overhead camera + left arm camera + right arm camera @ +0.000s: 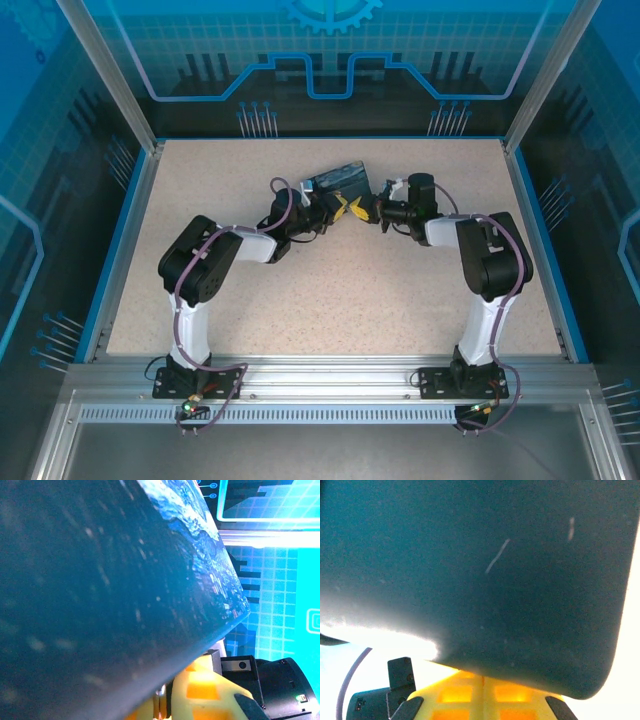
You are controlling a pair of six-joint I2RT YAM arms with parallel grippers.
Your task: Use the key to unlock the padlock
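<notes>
The dark-blue printed box (pixel 340 180) lies at the table's middle back and looms over both wrist cameras (pixel 100 580) (pixel 480 570). My left gripper (pixel 342 210) (pixel 167 702) meets my right gripper (pixel 362 210) just in front of the box. In the left wrist view the yellow fingers (pixel 210 695) are shut on a thin piece, silver on top and brass below, which looks like the padlock (pixel 160 706) seen edge-on. The right gripper (pixel 483 687) has its yellow fingers (pixel 455 695) pressed together. The key is hidden.
The speckled beige table (pixel 330 290) has a blue rim (pixel 130 240) and glass walls on three sides. The right wrist's black housing (pixel 242 665) sits close behind the left fingers. The left wrist's housing (pixel 400 675) shows beside the right fingers.
</notes>
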